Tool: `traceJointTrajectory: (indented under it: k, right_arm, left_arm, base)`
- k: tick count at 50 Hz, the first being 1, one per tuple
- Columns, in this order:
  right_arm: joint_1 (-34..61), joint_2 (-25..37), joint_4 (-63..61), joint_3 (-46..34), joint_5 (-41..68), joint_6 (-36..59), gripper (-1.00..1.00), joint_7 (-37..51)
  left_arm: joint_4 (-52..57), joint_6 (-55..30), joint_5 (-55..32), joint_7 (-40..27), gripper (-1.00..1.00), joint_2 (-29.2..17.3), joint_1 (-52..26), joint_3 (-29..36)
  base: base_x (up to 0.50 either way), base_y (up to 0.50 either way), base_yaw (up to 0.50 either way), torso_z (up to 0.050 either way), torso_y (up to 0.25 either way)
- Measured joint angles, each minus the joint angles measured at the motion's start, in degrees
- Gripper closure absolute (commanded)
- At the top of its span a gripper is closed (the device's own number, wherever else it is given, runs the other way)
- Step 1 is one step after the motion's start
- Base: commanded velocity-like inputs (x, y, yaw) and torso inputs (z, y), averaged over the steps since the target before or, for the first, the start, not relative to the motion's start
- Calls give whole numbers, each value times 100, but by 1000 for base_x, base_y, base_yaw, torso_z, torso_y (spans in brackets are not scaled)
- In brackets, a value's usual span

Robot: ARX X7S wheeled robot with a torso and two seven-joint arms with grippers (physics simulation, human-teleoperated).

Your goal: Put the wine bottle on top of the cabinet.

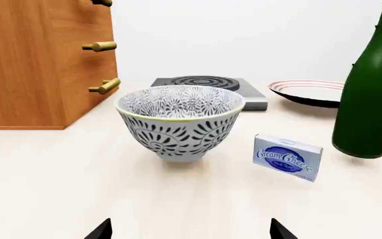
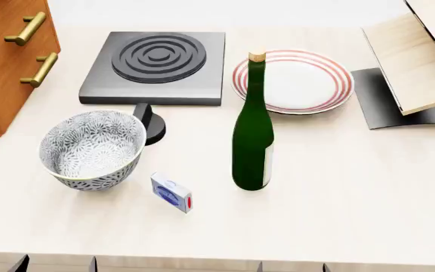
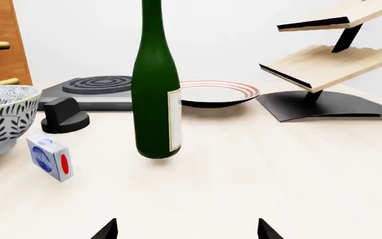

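Observation:
The wine bottle (image 2: 252,136), dark green with a tan cork and a pale label, stands upright near the middle of the pale tabletop. It also shows in the left wrist view (image 1: 373,89) and the right wrist view (image 3: 154,94). The reddish-brown cabinet (image 2: 2,62) with brass handles stands at the far left (image 1: 38,59). Both grippers sit low at the table's near edge, apart from the bottle. The left gripper (image 2: 57,264) (image 1: 191,231) is open with nothing between its fingers. The right gripper (image 2: 293,266) (image 3: 186,230) is open too, facing the bottle.
A patterned bowl (image 2: 93,148) and a cream cheese box (image 2: 172,194) lie left of the bottle. Behind are a black burner (image 2: 157,65) with a knob (image 2: 151,122), a red-rimmed plate (image 2: 293,79) and a light-wood rack (image 2: 418,62) at the far right.

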State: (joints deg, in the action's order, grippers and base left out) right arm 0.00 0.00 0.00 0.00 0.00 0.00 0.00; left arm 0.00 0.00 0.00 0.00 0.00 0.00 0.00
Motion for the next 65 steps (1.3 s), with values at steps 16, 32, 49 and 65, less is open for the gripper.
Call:
traceJointTrajectory:
  k: [16, 32, 49, 65]
  right_arm:
    - [5, 219, -19, -270, 198, 39, -100, 252]
    - [-34, 346, -347, -405, 443, 115, -100, 476]
    - [-244, 568, -1939, -507, 557, 752, -100, 773]
    - [-85, 805, -4035, -396, 945, 2017, -100, 1026]
  left_arm:
    - [-39, 26, -217, -324, -100, -273, -17, 324]
    - [302, 24, -174, -505, -100, -442, 74, 637]
    - [1821, -639, -399, -713, -100, -714, 172, 489]
    - [3377, -1476, -624, -925, -100, -919, 154, 364]
  base:
    - [0, 0, 0, 0, 0]
    - [0, 0, 0, 0, 0]
    - [0, 0, 0, 0, 0]
    - [0, 0, 0, 0, 0]
